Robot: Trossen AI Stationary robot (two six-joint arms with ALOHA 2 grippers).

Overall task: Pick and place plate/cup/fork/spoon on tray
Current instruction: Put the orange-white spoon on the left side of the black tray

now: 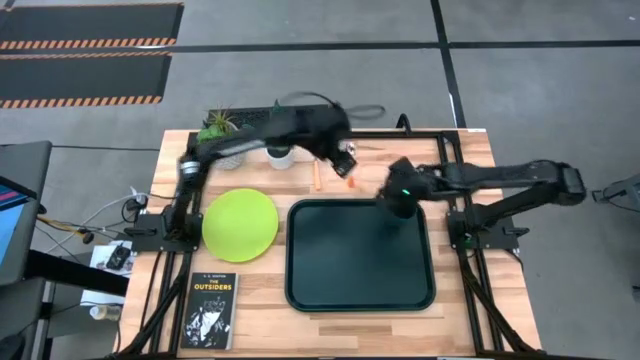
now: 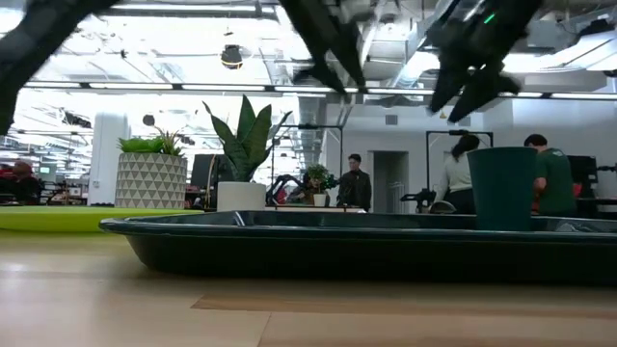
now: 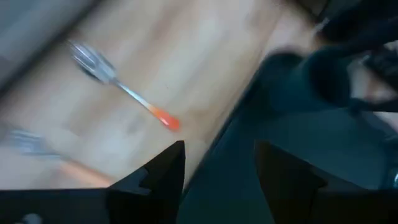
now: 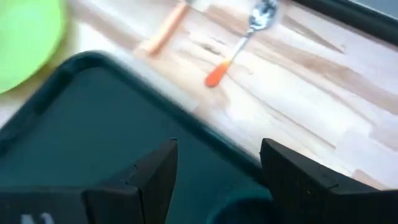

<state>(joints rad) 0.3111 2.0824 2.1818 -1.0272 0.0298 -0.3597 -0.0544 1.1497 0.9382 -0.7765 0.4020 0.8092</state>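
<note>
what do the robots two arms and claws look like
Both arms are dark, near-black, built of slim jointed links on black frame bases at the table's sides. The right arm carries a small green light near its wrist, above the right claw. A black cable loops behind the left arm, whose left claw shows a pale patch. Each claw ends in two flat, dark, angular fingers.

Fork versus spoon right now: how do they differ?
The spoon has a red-orange handle and a rounded metal bowl; the fork has a paler yellow-orange handle, its tines cut off in the right wrist view. The fork lies nearer the tray. Both rest on the wooden table, outside the tray, ungripped.
</note>
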